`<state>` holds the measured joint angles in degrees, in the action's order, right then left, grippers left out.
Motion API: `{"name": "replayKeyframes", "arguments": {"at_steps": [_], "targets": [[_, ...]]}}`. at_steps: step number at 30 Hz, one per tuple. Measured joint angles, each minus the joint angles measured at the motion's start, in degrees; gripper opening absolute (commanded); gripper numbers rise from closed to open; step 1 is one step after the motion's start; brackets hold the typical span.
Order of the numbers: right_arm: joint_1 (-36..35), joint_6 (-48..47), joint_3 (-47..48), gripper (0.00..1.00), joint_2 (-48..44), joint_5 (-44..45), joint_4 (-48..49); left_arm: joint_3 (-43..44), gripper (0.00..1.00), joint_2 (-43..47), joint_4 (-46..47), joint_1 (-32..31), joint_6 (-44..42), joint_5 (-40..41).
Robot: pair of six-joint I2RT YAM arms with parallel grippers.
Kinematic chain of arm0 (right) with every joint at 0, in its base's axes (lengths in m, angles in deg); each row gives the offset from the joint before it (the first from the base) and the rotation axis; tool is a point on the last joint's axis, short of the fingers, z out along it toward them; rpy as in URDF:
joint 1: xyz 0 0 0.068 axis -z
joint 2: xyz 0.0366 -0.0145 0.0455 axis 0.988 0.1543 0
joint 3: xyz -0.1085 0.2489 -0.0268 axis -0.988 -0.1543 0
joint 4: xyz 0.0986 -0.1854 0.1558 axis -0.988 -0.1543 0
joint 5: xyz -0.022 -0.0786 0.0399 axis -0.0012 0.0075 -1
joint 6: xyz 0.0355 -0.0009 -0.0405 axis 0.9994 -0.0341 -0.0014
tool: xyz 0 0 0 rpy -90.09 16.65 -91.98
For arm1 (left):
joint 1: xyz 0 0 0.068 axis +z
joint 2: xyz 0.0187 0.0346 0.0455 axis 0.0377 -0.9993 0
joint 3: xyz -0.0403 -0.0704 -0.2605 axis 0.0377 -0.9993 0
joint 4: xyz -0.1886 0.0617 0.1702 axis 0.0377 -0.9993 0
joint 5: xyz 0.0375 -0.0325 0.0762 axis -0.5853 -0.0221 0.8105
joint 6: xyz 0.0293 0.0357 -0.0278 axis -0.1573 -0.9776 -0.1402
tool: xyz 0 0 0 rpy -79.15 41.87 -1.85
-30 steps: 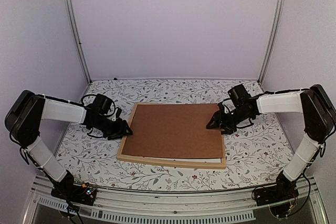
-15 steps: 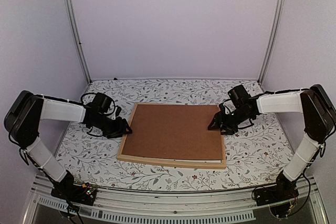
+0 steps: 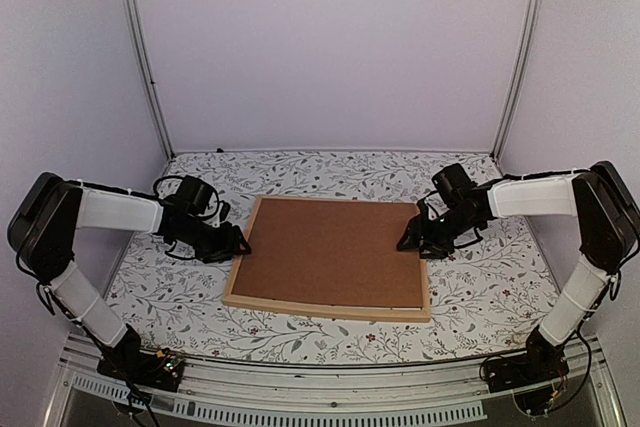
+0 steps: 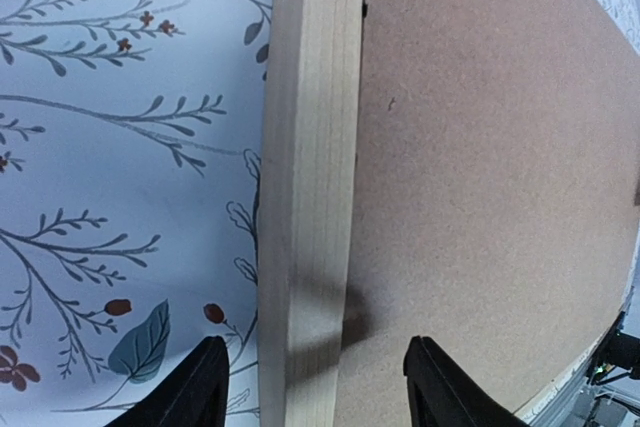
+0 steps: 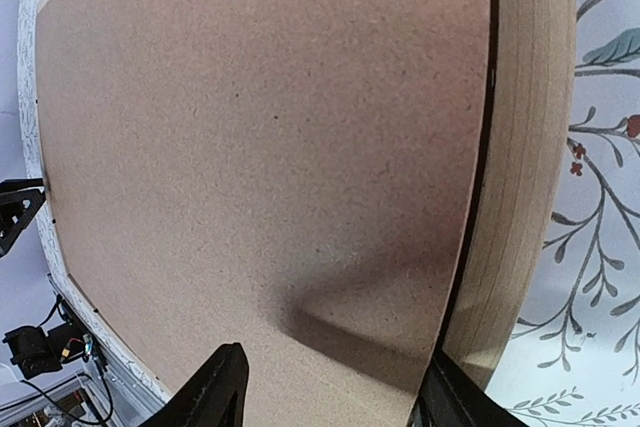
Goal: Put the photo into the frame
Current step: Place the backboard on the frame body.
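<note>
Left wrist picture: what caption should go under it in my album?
Open left end effector straddles the wooden frame, brown backing board inside it.

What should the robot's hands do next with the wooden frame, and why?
Probably close the left gripper on the left bar of the frame. Its fingers stand open on either side of that bar, apart from it, while the right gripper hangs open over the opposite edge. The brown backing board is still raised at its right edge, so gripping the frame to steady it seems the sensible step.

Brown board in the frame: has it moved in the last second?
Yes. The brown board has shifted toward the near bar of the frame, covering most of the white strip there.
</note>
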<state>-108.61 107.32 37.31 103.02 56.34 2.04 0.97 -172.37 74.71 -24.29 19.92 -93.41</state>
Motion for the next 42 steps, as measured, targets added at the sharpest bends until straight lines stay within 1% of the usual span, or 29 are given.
{"name": "replayKeyframes", "arguments": {"at_steps": [19, 24, 30, 36, 42], "targets": [[-0.7, -0.7, 0.0, 0.59, -2.3, 5.6, -3.3, 0.7, 0.63, 0.0, -1.1, 0.0, -0.5, 0.3], [-0.8, -1.4, 0.0, 0.62, -3.4, 7.0, -4.1, 2.0, 0.64, 0.2, -2.1, 0.0, -1.3, 1.3], [-0.6, -1.9, 0.0, 0.69, -4.3, 9.3, -5.2, 3.2, 0.7, 0.4, -2.1, 0.4, -1.9, 1.1], [0.9, -3.0, 0.0, 0.71, -4.3, 10.7, -5.7, 3.2, 0.71, 0.1, -1.8, 1.5, -1.9, -1.5], [2.1, -3.8, 0.0, 0.71, -4.1, 10.0, -5.1, 3.2, 0.71, -1.6, -0.2, 2.0, -1.0, -5.4]]}}
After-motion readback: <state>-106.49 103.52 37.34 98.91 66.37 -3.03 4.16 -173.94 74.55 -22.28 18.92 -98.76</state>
